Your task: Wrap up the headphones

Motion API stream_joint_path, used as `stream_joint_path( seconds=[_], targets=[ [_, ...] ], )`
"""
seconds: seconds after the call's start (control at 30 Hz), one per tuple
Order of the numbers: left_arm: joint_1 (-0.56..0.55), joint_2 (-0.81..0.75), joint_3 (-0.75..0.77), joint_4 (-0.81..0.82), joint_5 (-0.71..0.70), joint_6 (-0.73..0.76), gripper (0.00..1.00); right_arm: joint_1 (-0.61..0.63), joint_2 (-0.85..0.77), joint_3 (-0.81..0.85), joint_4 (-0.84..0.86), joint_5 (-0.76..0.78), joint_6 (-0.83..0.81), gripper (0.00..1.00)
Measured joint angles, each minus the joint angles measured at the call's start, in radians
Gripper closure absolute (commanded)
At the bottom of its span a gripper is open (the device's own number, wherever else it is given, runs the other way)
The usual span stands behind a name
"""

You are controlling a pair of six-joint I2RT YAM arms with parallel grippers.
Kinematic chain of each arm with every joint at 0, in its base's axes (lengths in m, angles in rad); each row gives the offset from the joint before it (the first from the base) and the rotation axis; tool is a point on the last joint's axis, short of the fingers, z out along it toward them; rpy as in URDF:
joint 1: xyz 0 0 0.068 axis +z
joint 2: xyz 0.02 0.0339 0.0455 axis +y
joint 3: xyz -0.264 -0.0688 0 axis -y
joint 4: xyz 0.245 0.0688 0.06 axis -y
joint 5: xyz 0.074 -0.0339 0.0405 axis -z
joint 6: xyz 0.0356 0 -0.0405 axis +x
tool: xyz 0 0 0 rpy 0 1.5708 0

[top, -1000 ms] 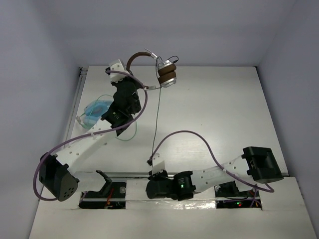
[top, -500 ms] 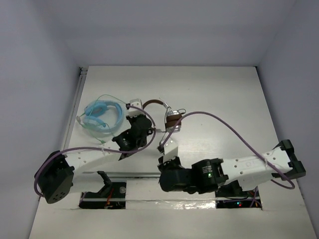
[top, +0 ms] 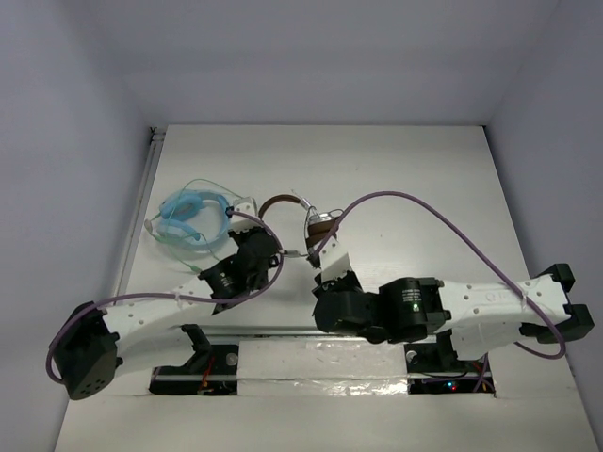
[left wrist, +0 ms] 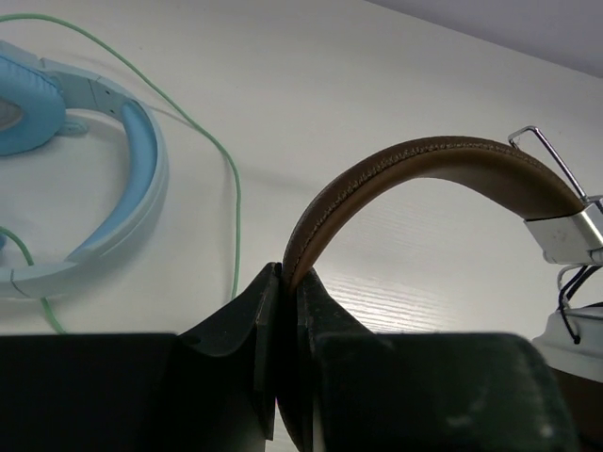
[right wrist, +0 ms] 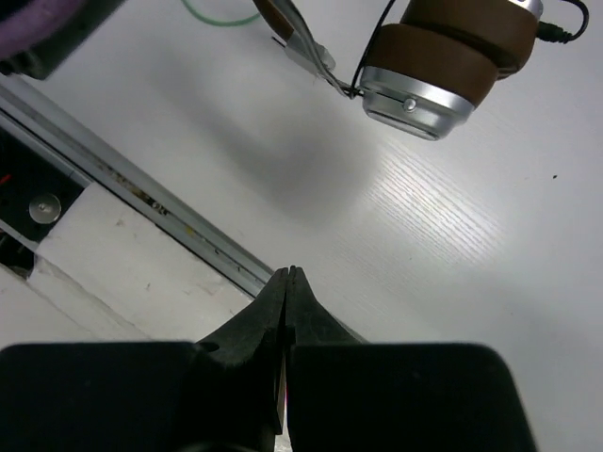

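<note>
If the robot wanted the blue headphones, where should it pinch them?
Probably the headband of the light-blue headphones, coming straight down from above. They seem to lie flat on the table, and the band is a thin strip that narrow fingers could close across. The ear cups look too wide, and the green cable is loose.

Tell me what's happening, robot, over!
Left claw shut on headband of brown-and-silver over-ear headphones. Right claw shut, close by them. Light-blue headphones with green cable lying alongside.
</note>
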Motion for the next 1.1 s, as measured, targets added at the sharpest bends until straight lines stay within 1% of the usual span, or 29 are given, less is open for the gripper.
stream_joint_path(
  seconds=[0.13, 0.23, 0.33, 0.5, 0.63, 0.73, 0.83, 0.97, 1.1],
  targets=[
    [0.01, -0.098, -0.005, -0.062, -0.02, 0.021, 1.0, -0.011, -0.011, -0.014, -0.002, -0.036, -0.029, 1.0],
    [0.033, -0.163, 0.001, -0.077, -0.056, 0.053, 1.0, -0.012, -0.004, -0.024, -0.054, -0.036, 0.01, 1.0],
    [0.043, -0.18, 0.015, -0.087, -0.093, 0.058, 1.0, -0.021, 0.014, -0.024, -0.121, -0.019, 0.06, 1.0],
    [0.042, -0.182, 0.015, -0.137, -0.079, 0.056, 1.0, -0.066, 0.078, -0.01, -0.255, 0.056, 0.16, 1.0],
    [0.041, -0.182, 0.005, -0.186, -0.032, 0.034, 1.0, -0.109, 0.124, 0.077, -0.319, 0.148, 0.184, 1.0],
    [0.027, -0.183, -0.029, -0.193, 0.023, 0.025, 1.0, -0.143, 0.116, 0.15, -0.291, 0.211, 0.135, 1.0],
    [0.006, -0.176, -0.057, -0.196, 0.089, 0.025, 1.0, -0.176, 0.092, 0.168, -0.206, 0.232, 0.032, 1.0],
    [-0.014, -0.13, -0.059, -0.185, 0.145, 0.027, 1.0, -0.199, 0.092, 0.202, -0.106, 0.227, -0.085, 1.0],
    [-0.018, -0.101, -0.058, -0.161, 0.174, 0.037, 1.0, -0.199, 0.116, 0.253, -0.032, 0.185, -0.169, 1.0]
  ],
)
